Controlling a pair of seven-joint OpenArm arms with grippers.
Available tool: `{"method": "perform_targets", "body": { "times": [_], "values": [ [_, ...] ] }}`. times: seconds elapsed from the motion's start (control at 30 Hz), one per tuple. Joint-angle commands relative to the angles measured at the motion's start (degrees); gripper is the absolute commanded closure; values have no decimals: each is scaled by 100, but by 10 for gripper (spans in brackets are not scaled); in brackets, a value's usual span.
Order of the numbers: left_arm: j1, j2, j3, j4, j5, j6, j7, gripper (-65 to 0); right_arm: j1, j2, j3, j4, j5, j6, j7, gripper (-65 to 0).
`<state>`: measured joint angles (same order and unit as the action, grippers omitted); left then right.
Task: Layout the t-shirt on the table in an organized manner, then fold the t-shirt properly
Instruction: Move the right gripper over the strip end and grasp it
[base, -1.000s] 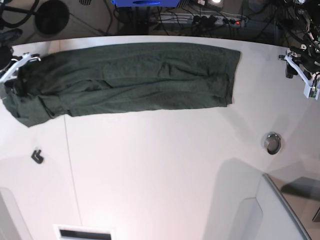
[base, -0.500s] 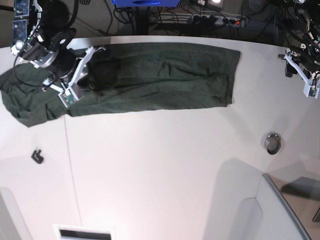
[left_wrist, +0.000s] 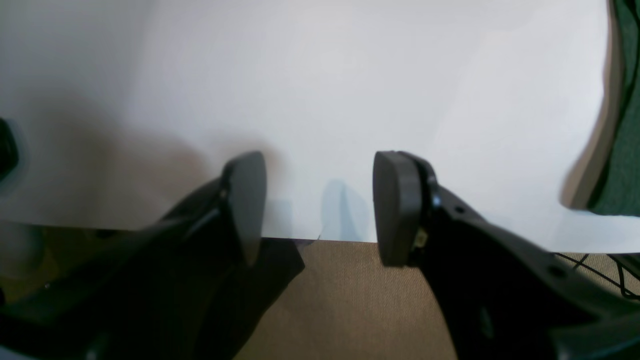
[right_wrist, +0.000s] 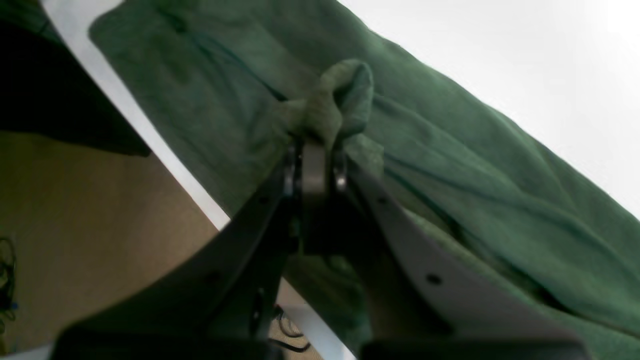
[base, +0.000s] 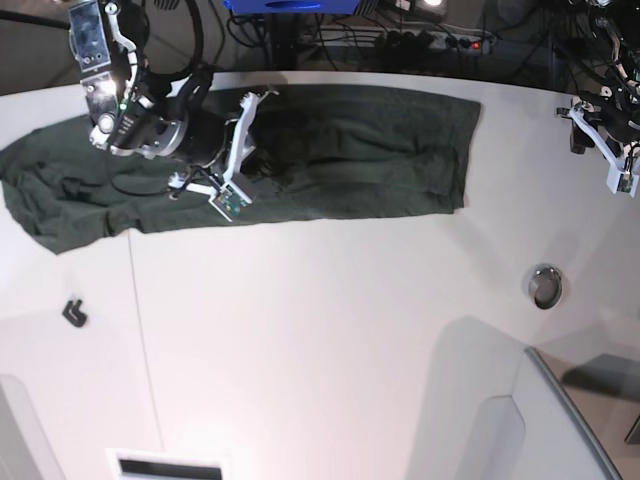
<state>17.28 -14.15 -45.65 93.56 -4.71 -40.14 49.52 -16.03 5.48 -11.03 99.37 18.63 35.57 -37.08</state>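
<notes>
Clearly the folding is only partly done: the t-shirt (base: 330, 150) lies along the far edge of the table (base: 330, 350) as 1 long, rumpled band, so the crosswise folds and smoothing look left to do. The right gripper (right_wrist: 317, 150) has its jaws pressed together on a bunched fold of the cloth. The left gripper (left_wrist: 317, 205) hangs at the table's edge, well apart from the shirt, jaws spread and empty. No brand, label or writing can be read.
</notes>
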Motion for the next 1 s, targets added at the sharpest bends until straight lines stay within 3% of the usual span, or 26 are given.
{"method": "perform_targets", "body": {
  "times": [0.0,0.07,0.13,0.27,0.4,0.5,0.63,0.73,0.87,0.97],
  "values": [
    [-9,-101,-29,82,-26,14,-77,-327,87,-7,-9,-52,84,-1,108,-5],
    [-9,-101,-29,82,-26,14,-77,-327,254,-7,-89,-430,84,-89,108,-62],
    [0,-101,-29,82,-26,14,-77,-327,324,28,-62,-702,84,-212,108,-170],
    [0,-101,-29,73,-26,14,-77,-327,60,274,-124,-113,75,-256,99,-317],
    [8,-136,-55,11,-26,14,-77,-327,-177,354,-352,951,58,-265,-323,-323],
    [26,-259,-81,-253,-26,14,-86,-327,-177,336,-326,1003,58,-274,-569,-318],
    [167,-365,-73,-587,-26,14,-95,-327,-476,257,624,977,93,-274,-279,-318],
    [184,-84,-64,-595,-114,14,-95,-326,-722,46,1503,968,84,-274,293,-318],
    [228,215,-55,-701,-1652,14,257,-316,-740,46,2065,845,84,-274,337,-318],
    [219,119,-37,-877,-2953,14,477,-221,-748,46,2215,617,84,-274,337,-318]
  ]
}}
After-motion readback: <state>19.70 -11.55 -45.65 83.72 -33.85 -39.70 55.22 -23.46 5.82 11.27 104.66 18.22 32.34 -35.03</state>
